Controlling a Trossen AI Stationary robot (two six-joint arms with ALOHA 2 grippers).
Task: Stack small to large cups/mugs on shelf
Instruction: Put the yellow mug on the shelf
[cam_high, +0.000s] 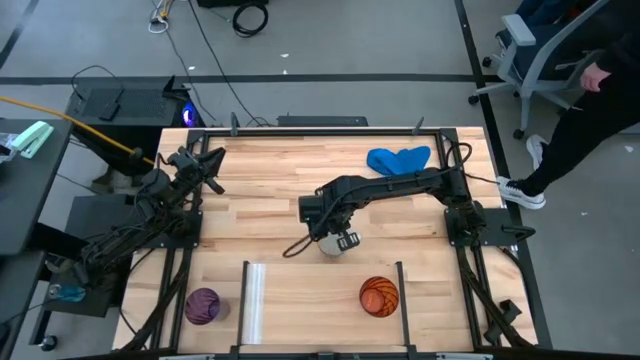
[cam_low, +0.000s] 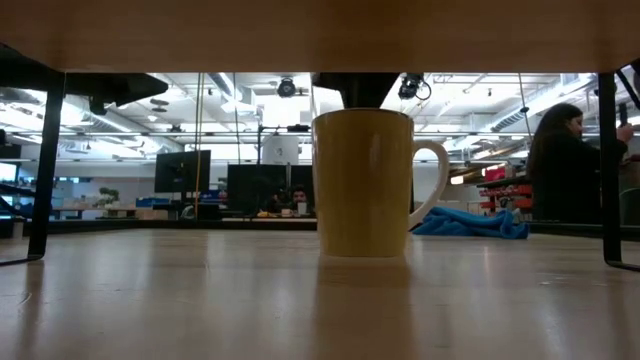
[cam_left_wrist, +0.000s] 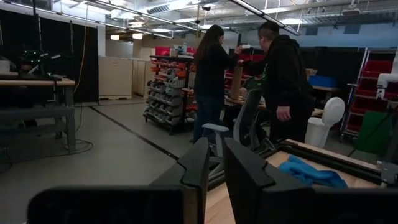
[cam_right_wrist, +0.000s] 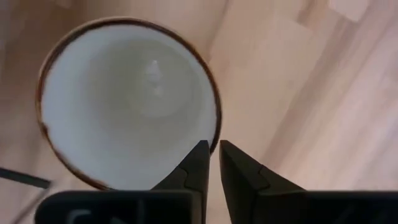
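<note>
Item, cups on shelf, progress: none stacked, judging by how they lay. The yellow-tan mug (cam_high: 329, 246) stood upright on the table (cam_high: 260, 190), near its middle and just short of the shelf (cam_high: 320, 300), handle to one side as the low view showed. The orange cup (cam_high: 379, 296) sat on the shelf, close by the thin dark post (cam_high: 400, 288). The purple cup (cam_high: 202, 305) sat outside the shelf, beyond the pale strip (cam_high: 252, 298). All three stood well apart, so every stacking step looked still to do. Right gripper (cam_right_wrist: 212, 163): directly over the mug, its fingers nearly together and set at the mug's rim; whether they pinched the wall or merely hung at it could not be told. Left gripper (cam_left_wrist: 214, 163): idle at the table's left edge, raised and pointing out into the room, fingers a narrow slot apart with nothing between them. Blue cloth (cam_high: 398, 159): bunched at the far side of the table, no part in the job. Two people stood by racks in the room beyond. Markings: no brand, label or legible writing found on any cup, the shelf or the arms.
</note>
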